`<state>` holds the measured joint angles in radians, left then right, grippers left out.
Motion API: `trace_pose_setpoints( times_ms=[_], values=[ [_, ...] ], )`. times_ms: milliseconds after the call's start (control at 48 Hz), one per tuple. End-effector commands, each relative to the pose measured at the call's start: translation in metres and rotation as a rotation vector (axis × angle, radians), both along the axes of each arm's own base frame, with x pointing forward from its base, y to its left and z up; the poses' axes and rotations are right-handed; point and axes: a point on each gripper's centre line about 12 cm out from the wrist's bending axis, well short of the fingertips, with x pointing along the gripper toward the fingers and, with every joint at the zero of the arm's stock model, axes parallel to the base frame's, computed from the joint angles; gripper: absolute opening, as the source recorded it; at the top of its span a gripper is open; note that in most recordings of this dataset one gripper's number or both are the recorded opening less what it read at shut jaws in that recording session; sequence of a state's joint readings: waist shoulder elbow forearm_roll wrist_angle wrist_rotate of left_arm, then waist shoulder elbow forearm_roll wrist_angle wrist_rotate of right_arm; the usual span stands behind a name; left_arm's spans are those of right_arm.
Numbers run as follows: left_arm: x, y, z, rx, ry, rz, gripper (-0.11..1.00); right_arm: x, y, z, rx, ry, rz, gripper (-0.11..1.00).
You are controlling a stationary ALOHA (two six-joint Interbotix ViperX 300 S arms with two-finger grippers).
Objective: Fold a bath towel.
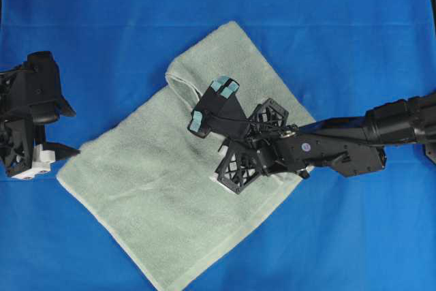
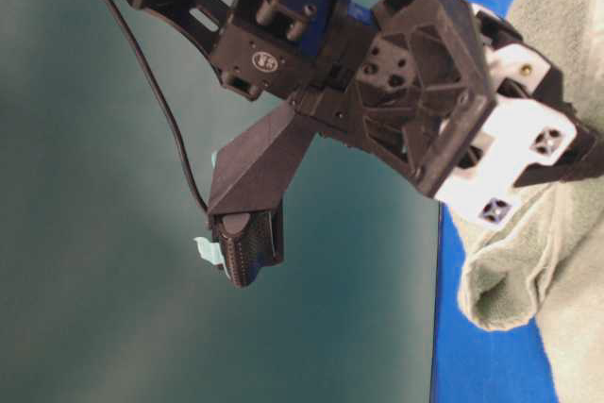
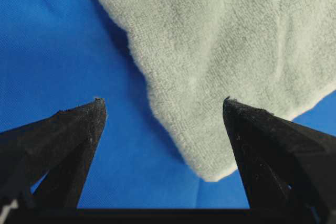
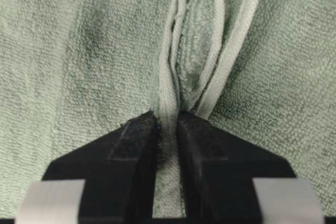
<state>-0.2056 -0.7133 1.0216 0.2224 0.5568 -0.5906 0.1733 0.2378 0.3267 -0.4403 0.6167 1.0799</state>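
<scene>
**Right Gripper Clamped on Towel Hem; Left Gripper Spread at Towel Corner**

The right arm (image 1: 340, 144) reached in from the right edge of the overhead view and extended across the large pale sage-green terry bath towel (image 1: 150, 175), its wrist angled down toward the cloth. The right gripper (image 4: 168, 121) sat over the upper part of the towel. In the right wrist view its two black fingers (image 4: 134, 145) were pressed close together, pinching a bunch of the towel's thin hemmed edges, which rose between the pads in several stacked layers.

The left arm (image 1: 30, 100) stood at the left edge of the overhead view, off the towel. The left gripper (image 3: 163, 106) had its jaws spread wide and held nothing. In the left wrist view one rounded corner of the towel lay between the two black pointed fingertips (image 3: 94, 111), below them and not touching either.

The towel lay diagonally on the smooth bright blue cloth (image 1: 340, 32) covering the work surface, folded over on itself, with a looped fold visible at its upper left edge.

Count: one towel, one blue cloth, two arms, two grippers.
</scene>
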Motion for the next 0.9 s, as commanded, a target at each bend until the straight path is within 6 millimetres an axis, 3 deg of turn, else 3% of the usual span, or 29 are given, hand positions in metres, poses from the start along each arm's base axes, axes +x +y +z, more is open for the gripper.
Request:
trace_pose_setpoints(
  times_ms=[0,313,354,459,542,729,875],
  values=[
    [0.004,0.000,0.008,-0.001,-0.025,-0.001,0.86,0.007,0.005,0.016,0.012,-0.063,0.019,0.17],
    [0.004,0.000,0.008,-0.001,-0.025,0.000,0.86,0.005,0.014,0.013,0.025,-0.067,0.037,0.16],
    [0.004,-0.001,0.009,-0.003,-0.030,-0.002,0.86,0.006,0.015,0.015,0.023,-0.074,0.041,0.23],
    [0.004,-0.001,0.009,0.004,-0.031,-0.009,0.86,0.008,0.023,0.030,0.009,-0.110,0.079,0.56],
    [0.005,0.000,0.010,0.022,-0.033,-0.028,0.86,0.005,0.029,0.049,-0.002,-0.152,0.105,0.68],
    [0.008,-0.005,0.014,0.097,-0.079,-0.138,0.86,-0.023,0.022,0.095,-0.061,-0.191,0.106,0.65],
    [0.012,-0.026,0.023,0.229,-0.192,-0.381,0.86,-0.055,0.003,0.106,-0.109,-0.162,0.066,0.65]
  ],
)
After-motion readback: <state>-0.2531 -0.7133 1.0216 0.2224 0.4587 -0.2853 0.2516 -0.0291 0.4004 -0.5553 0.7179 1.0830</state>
